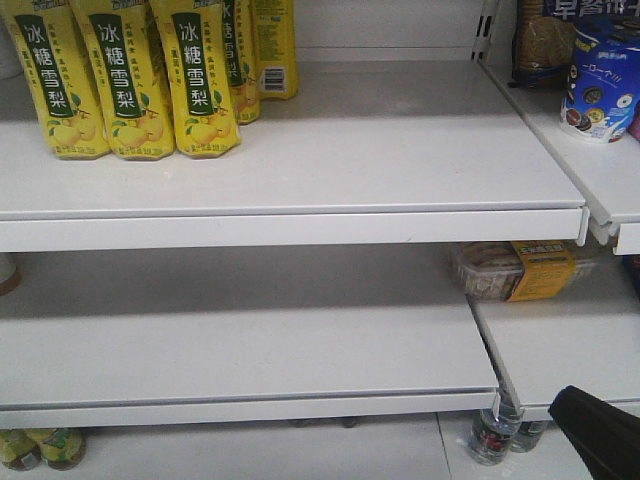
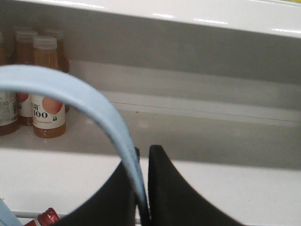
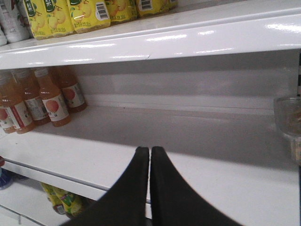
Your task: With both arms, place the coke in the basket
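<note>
shelves: white, store aisle
left gripper: clamped on basket handle
right gripper: closed, empty
coke: red cap at frame bottom
next: likely carry basket away

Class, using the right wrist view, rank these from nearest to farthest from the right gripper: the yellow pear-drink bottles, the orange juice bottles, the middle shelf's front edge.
1. Middle shelf's front edge, just left of the right gripper.
2. Orange juice bottles, back left on that shelf.
3. Yellow pear-drink bottles, upper shelf, top left.

White metal shelving: yellow pear-drink bottles stand far left on top shelf; orange juice bottles stand left on middle shelf.
</note>
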You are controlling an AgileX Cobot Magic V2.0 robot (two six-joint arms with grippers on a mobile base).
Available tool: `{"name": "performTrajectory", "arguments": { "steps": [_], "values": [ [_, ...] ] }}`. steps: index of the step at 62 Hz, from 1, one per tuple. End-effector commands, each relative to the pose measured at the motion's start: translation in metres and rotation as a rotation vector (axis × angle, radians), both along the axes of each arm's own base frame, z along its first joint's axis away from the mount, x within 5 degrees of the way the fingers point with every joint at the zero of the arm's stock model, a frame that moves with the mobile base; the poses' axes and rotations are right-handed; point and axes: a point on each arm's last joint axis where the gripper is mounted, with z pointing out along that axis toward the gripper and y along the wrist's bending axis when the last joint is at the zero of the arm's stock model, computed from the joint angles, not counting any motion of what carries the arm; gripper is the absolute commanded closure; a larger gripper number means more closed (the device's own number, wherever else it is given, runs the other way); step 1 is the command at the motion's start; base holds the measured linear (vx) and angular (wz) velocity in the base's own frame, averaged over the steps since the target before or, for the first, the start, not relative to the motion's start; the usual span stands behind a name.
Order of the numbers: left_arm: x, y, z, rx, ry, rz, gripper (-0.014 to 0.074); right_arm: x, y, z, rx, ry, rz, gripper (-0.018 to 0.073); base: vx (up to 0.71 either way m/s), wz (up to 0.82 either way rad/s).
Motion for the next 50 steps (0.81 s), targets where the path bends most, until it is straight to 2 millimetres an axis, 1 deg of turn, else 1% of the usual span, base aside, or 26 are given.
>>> {"name": "performTrajectory", "arguments": {
  "steps": [1,5,10,18,24,28,34,37,40,44,47,50],
  "values": [
    [-0.003,-0.002,0.024,0.092,-0.195,-0.025,0.0603,0.002,-0.001,0.009,0.144,0.059,-0.036,0.0564,0.0,0.0],
    [-0.003,-0.002,0.024,0.092,-0.195,-0.025,0.0603,0.004,-0.005,0.009,0.258,0.127,-0.086,0.0564,0.0,0.0],
    [-0.003,-0.002,0.024,0.092,-0.195,-0.025,0.0603,0.005,-0.008,0.007,0.346,0.188,-0.138,0.0564,0.0,0.0],
    [-0.003,-0.002,0.024,0.092,-0.195,-0.025,0.0603,0.005,-0.01,0.007,0.395,0.217,-0.16,0.0564,0.0,0.0],
    [-0.003,-0.002,0.024,0.092,-0.195,-0.025,0.0603,0.004,-0.01,0.008,0.397,0.207,-0.158,0.0564,0.0,0.0],
    [-0.003,-0.002,0.024,0.092,-0.195,-0.025,0.0603,0.005,-0.013,0.005,0.409,0.234,-0.196,0.0564,0.0,0.0],
    [-0.003,-0.002,0.024,0.092,-0.195,-0.025,0.0603,0.006,-0.02,-0.005,0.406,0.338,-0.309,0.0564,0.0,0.0],
    [-0.003,-0.002,0.024,0.092,-0.195,-0.025,0.0603,0.005,-0.022,-0.012,0.373,0.394,-0.347,0.0564,0.0,0.0],
    [-0.003,-0.002,0.024,0.092,-0.195,-0.025,0.0603,0.004,-0.023,-0.015,0.321,0.41,-0.35,0.0564,0.0,0.0],
    [-0.003,-0.002,0.024,0.092,-0.195,-0.025,0.0603,0.001,-0.022,-0.015,0.294,0.399,-0.326,0.0564,0.0,0.0],
    [-0.003,-0.002,0.024,0.092,-0.195,-0.025,0.0603,0.0,-0.022,-0.014,0.251,0.341,-0.304,0.0564,0.0,0.0],
    [-0.003,-0.002,0.024,0.092,-0.195,-0.025,0.0603,-0.002,-0.021,-0.012,0.266,0.269,-0.28,0.0564,0.0,0.0]
  ]
}}
